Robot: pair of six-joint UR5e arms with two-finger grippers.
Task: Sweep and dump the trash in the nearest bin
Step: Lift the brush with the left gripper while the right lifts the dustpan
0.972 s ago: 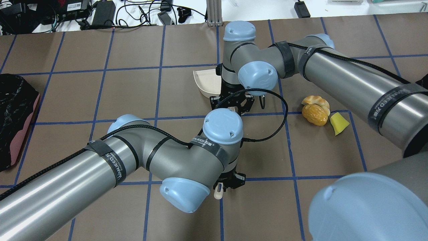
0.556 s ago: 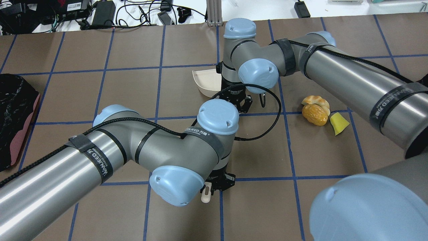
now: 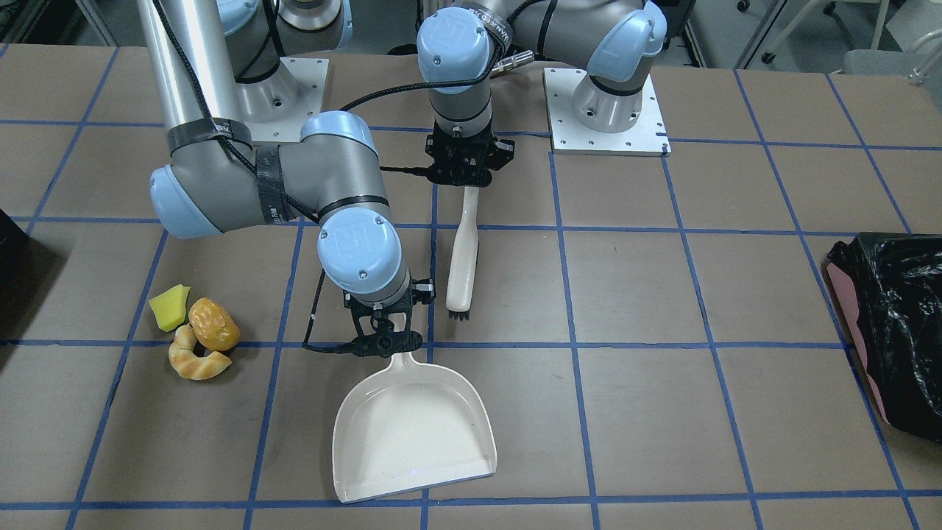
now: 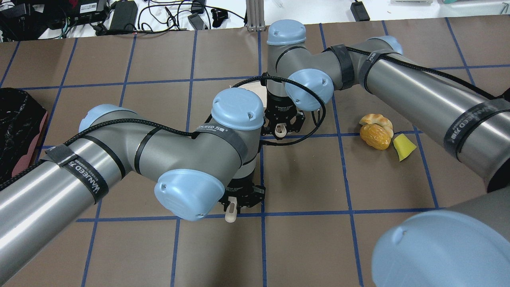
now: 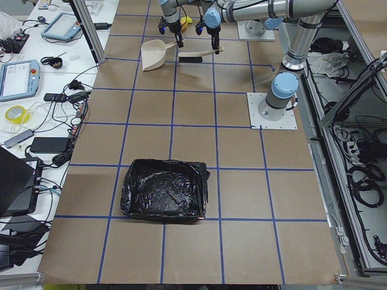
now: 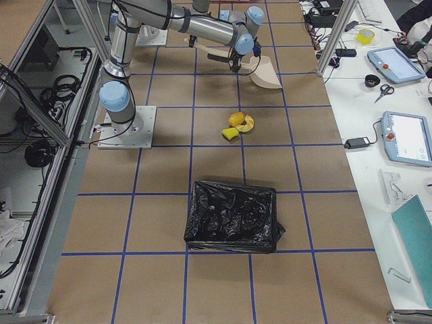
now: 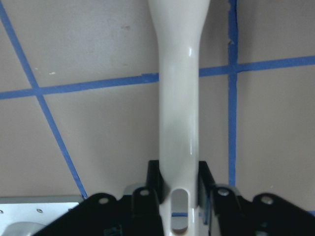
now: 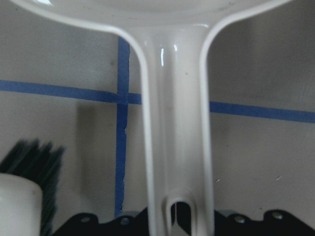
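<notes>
3 trash pcs: yellow-green wedge [image 3: 169, 308], brown roll [image 3: 213, 324] and croissant [image 3: 197, 362], bunched on the table [image 3: 662, 412], robot's right half, about mid-depth. Roll touches croissant; wedge just beside roll.
Trash axis: the row runs from robot side twd operators' edge, a bit skewed. Wedge is nearest the robot, croissant farthest. Croissant is an arc w/ its hollow side twd the roll.
Nearest bin: black bin [image 6: 229, 244] twd the table's right end, past the trash and well apart from it.
Right gripper [image 3: 383, 340]: clamped on the dustpan handle.
Dustpan [image 3: 412, 427]: white, handle twd robot, mouth twd operators' edge. Can't tell if it rests flat.
Left gripper [image 3: 469, 177]: clenched on the brush handle end.
Brush [image 3: 462, 258]: white handle, dark bristles. Long axis runs robot side to operators' edge, bristle end away from robot, near the right gripper on its robot's-left side.
Trash vs tools: trash lies to robot's right of the dustpan, apart from it and abreast of the pan's handle. Brush is farther off, beyond the pan handle.
Other bin: pink bin [image 3: 854, 331] w/ black bag, at the table's left end.
</notes>
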